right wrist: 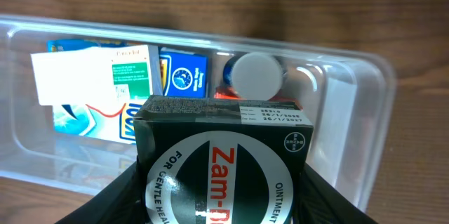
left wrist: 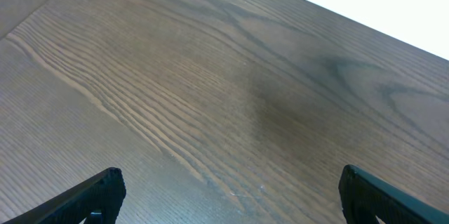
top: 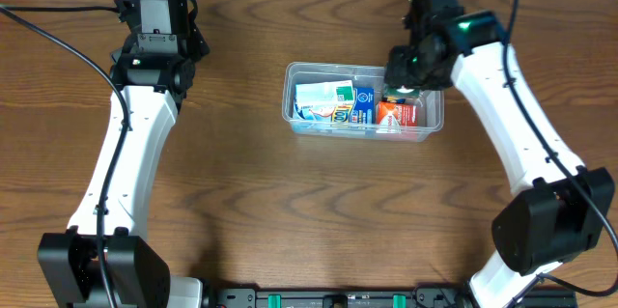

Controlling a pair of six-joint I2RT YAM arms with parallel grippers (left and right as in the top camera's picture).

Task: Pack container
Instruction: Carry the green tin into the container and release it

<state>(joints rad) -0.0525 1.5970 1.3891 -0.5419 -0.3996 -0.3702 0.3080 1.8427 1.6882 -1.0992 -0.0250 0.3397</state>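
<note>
Above the container [right wrist: 374, 90], right gripper [right wrist: 221, 199] clamps 1 ointment box [right wrist: 223, 140], its lower face cut off; left gripper [left wrist: 235, 192] stands released.

Left jaws apart; right jaws tight on ointment box [right wrist: 224, 164].

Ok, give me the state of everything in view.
container, open-topped, partly filled with small boxes
ointment box, held above the container's right end
right hand, shut on ointment box
left hand, open, empty, away from the container
</note>
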